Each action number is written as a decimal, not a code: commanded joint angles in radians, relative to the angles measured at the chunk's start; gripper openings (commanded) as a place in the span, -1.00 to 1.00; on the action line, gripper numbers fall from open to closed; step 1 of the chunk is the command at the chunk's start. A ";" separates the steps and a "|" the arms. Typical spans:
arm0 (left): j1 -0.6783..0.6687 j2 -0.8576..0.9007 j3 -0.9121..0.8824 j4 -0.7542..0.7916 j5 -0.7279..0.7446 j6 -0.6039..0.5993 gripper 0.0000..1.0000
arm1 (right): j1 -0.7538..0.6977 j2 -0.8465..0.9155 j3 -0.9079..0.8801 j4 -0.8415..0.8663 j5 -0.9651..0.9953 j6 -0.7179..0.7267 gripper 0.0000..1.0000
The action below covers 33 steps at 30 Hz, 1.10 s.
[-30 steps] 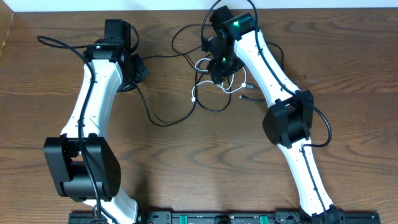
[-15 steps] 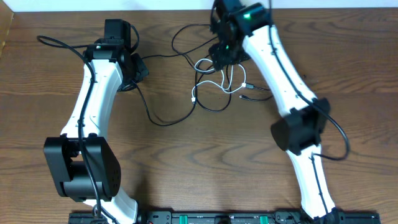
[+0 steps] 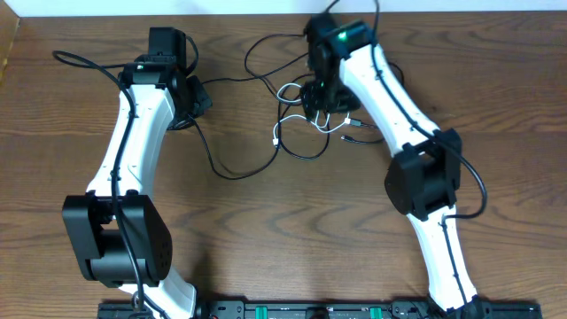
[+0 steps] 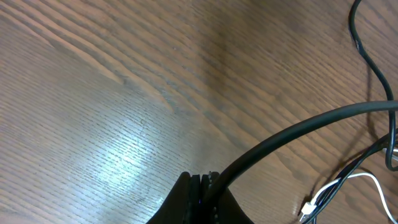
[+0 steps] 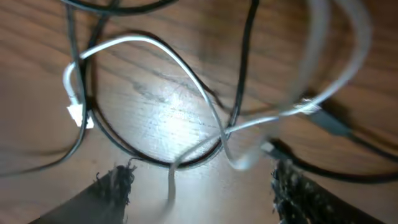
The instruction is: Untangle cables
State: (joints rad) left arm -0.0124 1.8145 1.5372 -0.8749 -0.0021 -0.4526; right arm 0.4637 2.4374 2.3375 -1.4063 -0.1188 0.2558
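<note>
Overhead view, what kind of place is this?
Probably a robotics lab bench: a left arm and right arm at a wooden table, with tangled cables laid between them.

Cables are black and white, table grained brown.

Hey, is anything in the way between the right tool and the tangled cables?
Nothing visible. The right tool is open directly above the tangle, and the wrist view shows the white cable and a black cable loop right below it, unobstructed.

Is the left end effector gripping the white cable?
No, the left end effector is shut on a black cable; the white cable lies clear of it.
</note>
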 commanded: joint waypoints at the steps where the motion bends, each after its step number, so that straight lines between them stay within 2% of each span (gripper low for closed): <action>1: 0.000 0.002 0.011 -0.002 -0.009 -0.013 -0.85 | 0.011 -0.001 -0.093 0.082 -0.014 0.025 0.27; 2: 0.000 0.002 0.011 -0.002 -0.009 -0.013 -0.85 | 0.011 -0.002 -0.113 0.104 -0.014 0.029 0.24; 8: 0.000 0.002 0.011 -0.002 -0.009 -0.013 -0.85 | 0.010 -0.002 -0.167 0.190 -0.014 0.036 -0.24; 10: 0.000 0.002 0.011 -0.002 -0.009 -0.013 -0.84 | 0.010 -0.002 -0.164 0.204 -0.014 0.035 -0.46; 13: 0.000 0.002 0.011 -0.002 -0.009 -0.013 -0.84 | 0.006 -0.003 -0.153 0.213 -0.014 0.035 -0.98; 22: 0.000 0.002 0.011 -0.002 -0.009 -0.013 -0.84 | -0.019 -0.076 0.026 0.109 -0.008 -0.092 -0.98; 27: 0.000 0.002 0.011 -0.002 -0.009 -0.013 -0.84 | -0.019 -0.216 0.174 0.045 0.041 -0.142 -0.98; 33: 0.000 0.002 0.011 -0.001 -0.009 -0.013 -0.83 | -0.031 -0.422 0.243 0.092 0.159 -0.141 -0.98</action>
State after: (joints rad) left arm -0.0124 1.8145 1.5372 -0.8745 -0.0021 -0.4526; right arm 0.4442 2.1082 2.5473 -1.3319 -0.0372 0.1322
